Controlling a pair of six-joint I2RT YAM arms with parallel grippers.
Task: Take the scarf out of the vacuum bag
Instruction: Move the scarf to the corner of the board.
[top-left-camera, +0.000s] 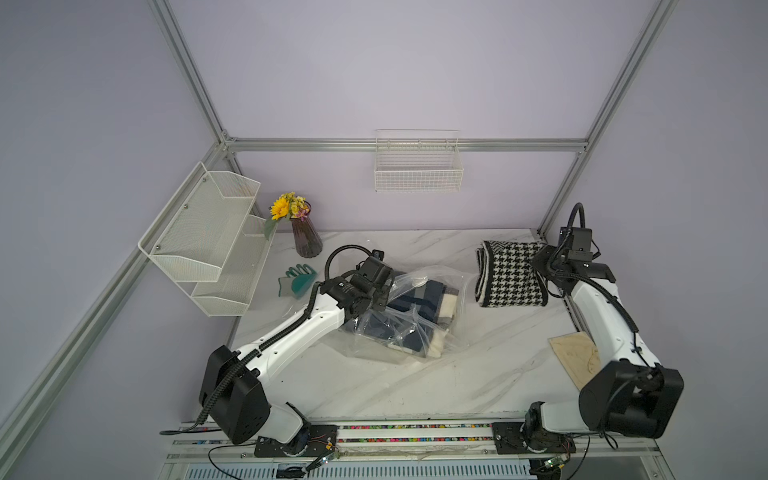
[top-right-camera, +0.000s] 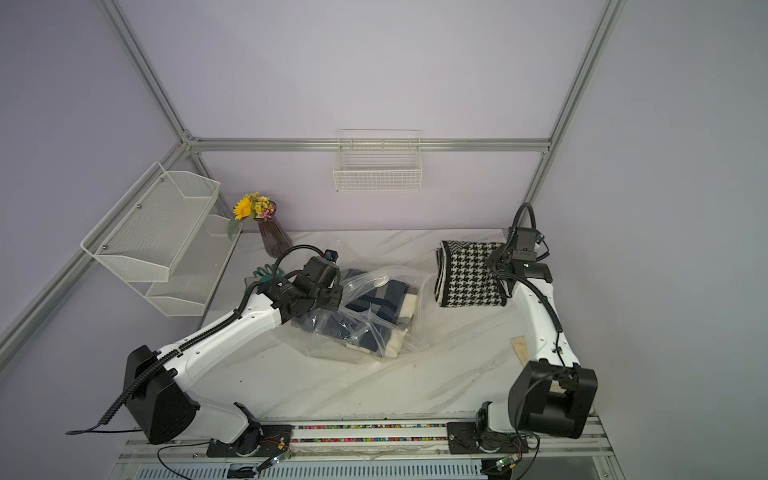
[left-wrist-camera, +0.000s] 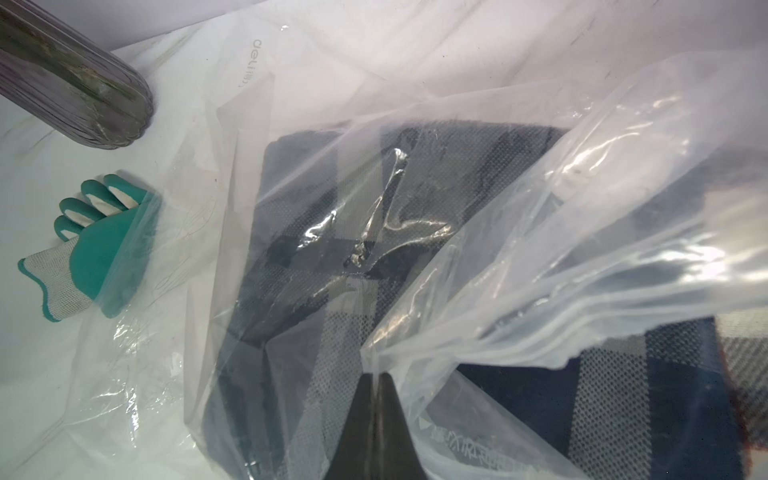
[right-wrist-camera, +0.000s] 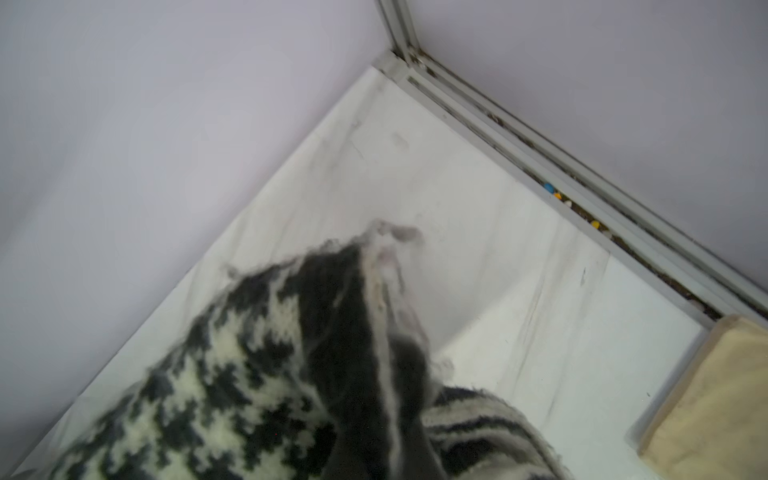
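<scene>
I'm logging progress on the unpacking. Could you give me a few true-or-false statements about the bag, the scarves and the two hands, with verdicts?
1. The left hand is shut on the plastic of the vacuum bag. True.
2. The vacuum bag is empty. False: a navy and cream plaid scarf is inside it.
3. The houndstooth scarf lies outside the bag. True.
4. The right hand is open and holds nothing. False: it is shut on the houndstooth scarf.
5. The green glove sits in the wall basket. False: it lies on the table near the vase.
</scene>
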